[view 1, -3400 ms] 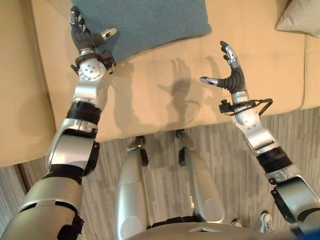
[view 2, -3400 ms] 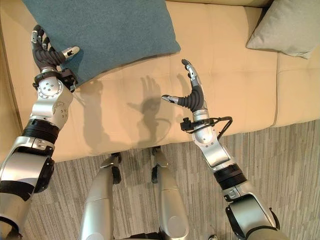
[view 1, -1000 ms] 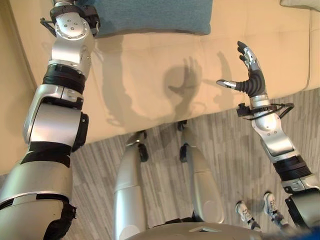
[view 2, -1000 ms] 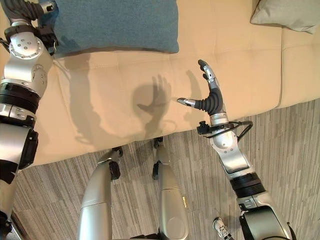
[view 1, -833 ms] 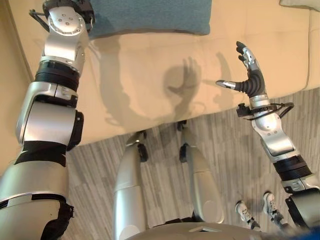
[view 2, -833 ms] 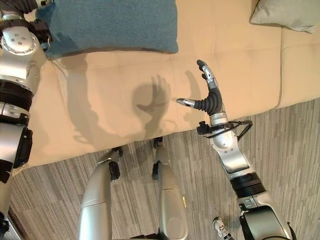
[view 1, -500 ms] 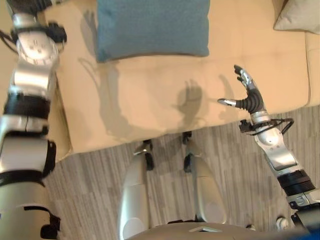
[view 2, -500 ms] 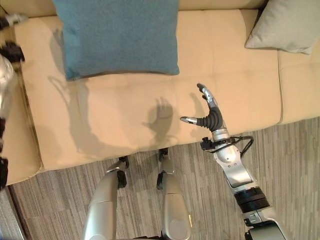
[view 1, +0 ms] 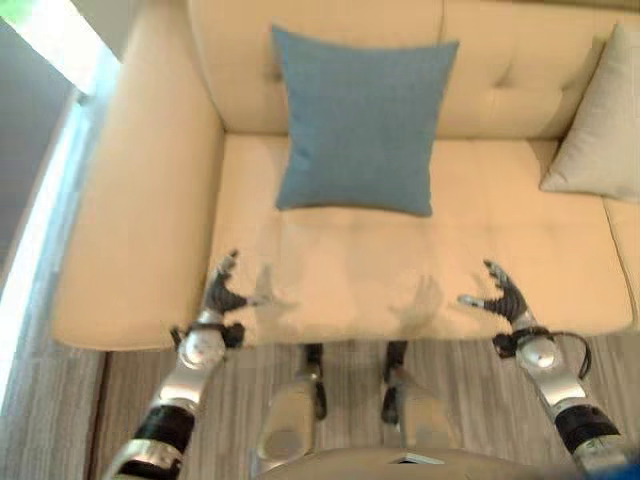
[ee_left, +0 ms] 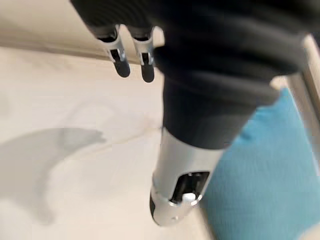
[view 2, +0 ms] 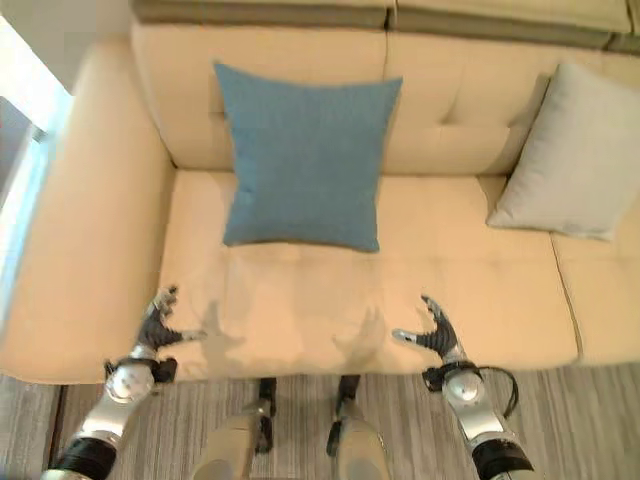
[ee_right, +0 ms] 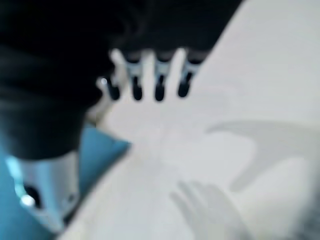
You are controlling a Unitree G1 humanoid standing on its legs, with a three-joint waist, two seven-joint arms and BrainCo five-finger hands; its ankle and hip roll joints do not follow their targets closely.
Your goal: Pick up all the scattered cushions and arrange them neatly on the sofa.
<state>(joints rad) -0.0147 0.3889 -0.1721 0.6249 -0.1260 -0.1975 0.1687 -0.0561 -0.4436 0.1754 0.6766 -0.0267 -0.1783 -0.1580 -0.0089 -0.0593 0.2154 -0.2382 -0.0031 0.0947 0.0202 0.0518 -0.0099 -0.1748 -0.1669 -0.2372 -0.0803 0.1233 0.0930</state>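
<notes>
- Two cushions, blue [view 2: 303, 155] and grey [view 2: 563, 165], lean upright against the sofa [view 2: 300, 300] back.
- Left robot hand [view 1: 224, 293] has let go and withdrawn; right robot hand [view 1: 503, 296] stays empty, fingers spread.

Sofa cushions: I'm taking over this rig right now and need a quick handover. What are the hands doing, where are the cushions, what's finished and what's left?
Left hand: open, holding nothing, over the front edge of the sofa seat near its left armrest.
Right hand: open, holding nothing, over the seat's front edge further right.
Blue cushion: upright against the backrest, placed and squared.
Grey cushion: leaning against the backrest to the right, slightly tilted.
Done: both visible cushions are on the sofa.
Left: perhaps straighten the grey cushion; check the floor around the sofa for more cushions.
</notes>
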